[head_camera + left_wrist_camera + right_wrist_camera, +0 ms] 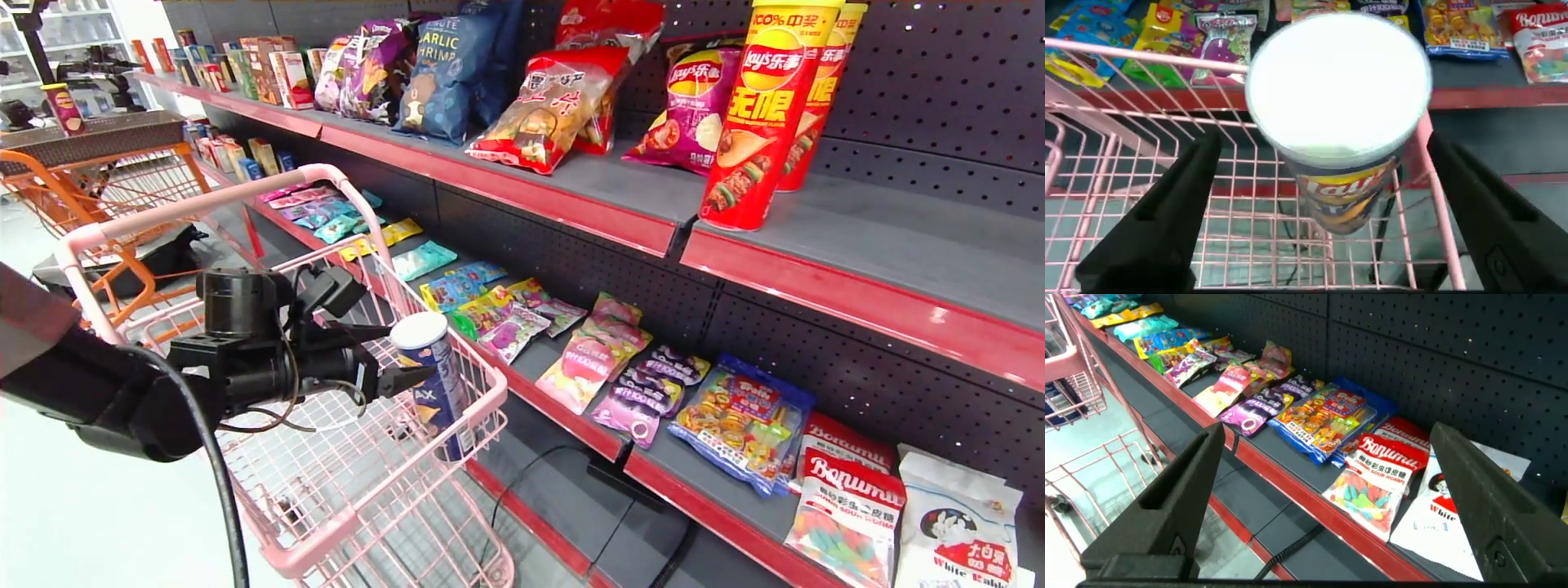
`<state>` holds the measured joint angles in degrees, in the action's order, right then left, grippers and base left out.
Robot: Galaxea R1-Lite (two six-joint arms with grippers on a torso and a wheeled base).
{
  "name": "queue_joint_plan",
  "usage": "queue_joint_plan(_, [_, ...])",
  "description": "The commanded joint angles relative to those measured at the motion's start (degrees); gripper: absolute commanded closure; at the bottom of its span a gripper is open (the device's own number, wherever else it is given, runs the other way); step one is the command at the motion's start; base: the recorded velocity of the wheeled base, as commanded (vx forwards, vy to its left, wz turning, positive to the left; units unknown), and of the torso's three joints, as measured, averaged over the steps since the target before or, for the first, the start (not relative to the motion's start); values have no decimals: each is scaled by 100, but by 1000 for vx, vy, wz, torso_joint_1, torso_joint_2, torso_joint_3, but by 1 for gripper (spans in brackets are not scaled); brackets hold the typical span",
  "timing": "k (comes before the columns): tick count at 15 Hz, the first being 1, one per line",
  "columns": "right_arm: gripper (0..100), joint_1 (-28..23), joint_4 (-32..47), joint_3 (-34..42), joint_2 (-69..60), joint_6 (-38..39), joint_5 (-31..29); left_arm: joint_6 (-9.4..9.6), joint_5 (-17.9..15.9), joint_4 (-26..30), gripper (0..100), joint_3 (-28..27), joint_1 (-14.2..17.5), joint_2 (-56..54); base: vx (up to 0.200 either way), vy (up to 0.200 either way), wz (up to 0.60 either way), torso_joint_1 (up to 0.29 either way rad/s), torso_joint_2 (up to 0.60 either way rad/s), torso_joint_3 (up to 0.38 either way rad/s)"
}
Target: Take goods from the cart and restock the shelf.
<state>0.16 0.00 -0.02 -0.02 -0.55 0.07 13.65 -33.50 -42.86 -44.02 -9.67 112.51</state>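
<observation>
A blue chip can (pixel 437 392) with a white lid stands upright inside the pink wire cart (pixel 204 206), against its shelf-side wall. My left gripper (pixel 406 356) is open at the can's top, one finger on each side of it. In the left wrist view the can's lid (pixel 1339 82) sits between the two dark fingers (pixel 1176 204), with a small gap on each side. My right gripper (pixel 1327 433) is open and holds nothing, hanging in front of the lower shelf (pixel 1290 469) with its candy bags.
The upper shelf (pixel 882 229) has bare room to the right of two tall red chip cans (pixel 763 114); snack bags fill its left part. An orange cart (pixel 98 184) stands behind the pink one. A black cable (pixel 531 474) lies on the floor.
</observation>
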Motion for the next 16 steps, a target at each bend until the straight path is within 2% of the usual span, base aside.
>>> queue_joint_plan(1, [0, 2, 0, -6, 2, 2, 1, -3, 19, -20, 0, -63, -9, 289, 0, 0, 0, 0, 0, 0])
queue_joint_plan(7, [0, 2, 0, 2, 2, 2, 1, -29, 265, -908, 0, -239, -35, 966, 0, 0, 0, 0, 0, 0])
queue_joint_plan(9, [0, 2, 0, -6, 2, 2, 1, -91, 265, -917, 0, -265, -106, 1010, 0, 0, 0, 0, 0, 0])
queue_joint_plan(12, [0, 2, 0, -6, 2, -7, 1, -319, 344, -926, 0, -362, -308, 1089, 0, 0, 0, 0, 0, 0])
queue_joint_plan(16, [0, 2, 0, -6, 2, -7, 1, -319, 397, -934, 0, -617, -360, 1203, 0, 0, 0, 0, 0, 0])
